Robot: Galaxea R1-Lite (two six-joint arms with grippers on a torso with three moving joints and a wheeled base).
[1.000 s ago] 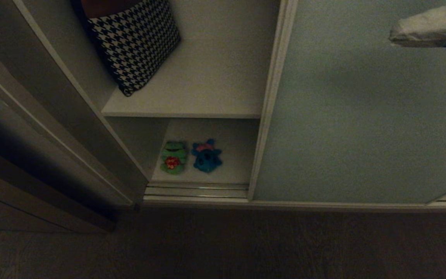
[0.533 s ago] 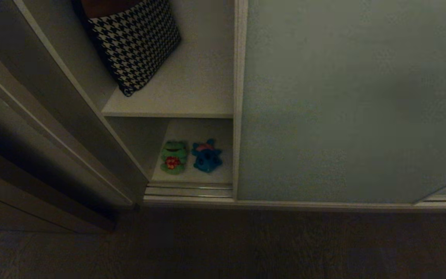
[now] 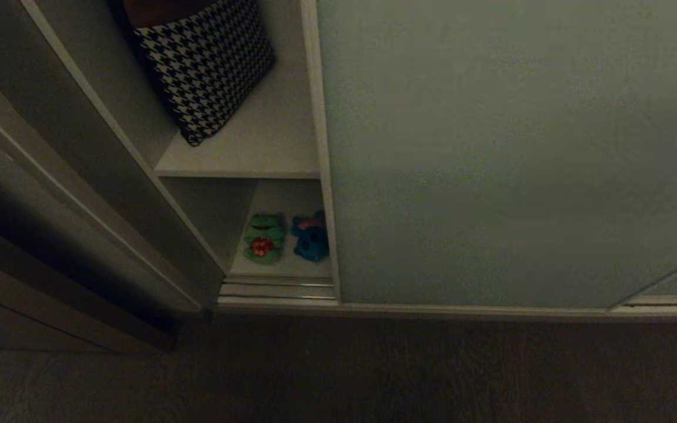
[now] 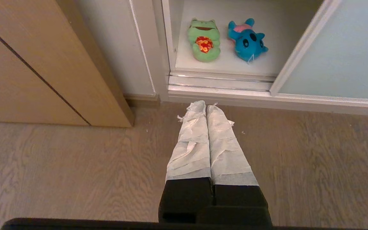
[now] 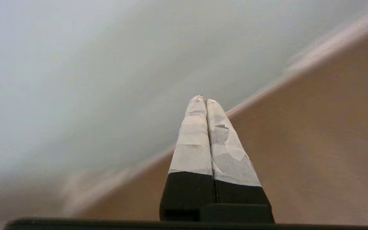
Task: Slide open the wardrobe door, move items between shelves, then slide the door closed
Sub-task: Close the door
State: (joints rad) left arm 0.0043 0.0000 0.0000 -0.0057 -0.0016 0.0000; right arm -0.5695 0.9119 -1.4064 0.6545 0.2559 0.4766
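Observation:
The pale grey-green sliding wardrobe door [image 3: 491, 153] covers most of the wardrobe, and a narrow gap stays open at its left. On the bottom shelf [image 3: 282, 267] lie a green frog plush [image 3: 263, 237] and a teal-blue plush [image 3: 311, 237], whose right side the door edge hides. The upper shelf [image 3: 244, 158] carries a houndstooth cloth. The left wrist view holds the frog plush [image 4: 204, 40] and the blue plush [image 4: 246, 40]. My left gripper [image 4: 206, 106] hangs shut and empty over the floor before the door track. My right gripper [image 5: 202, 98] is shut and empty, pointing at the door panel [image 5: 91, 70].
A black-and-white houndstooth cloth [image 3: 206, 61] leans against the left side wall of the upper shelf. A brown wooden door frame [image 4: 37, 64] stands left of the wardrobe. The silvery door track [image 3: 280, 291] runs along the wardrobe's base, with wood floor [image 3: 338, 370] in front.
The sliding door has moved left, narrowing the gap and covering part of the blue plush. My right gripper, seen at the upper right a second ago, has left the head view.

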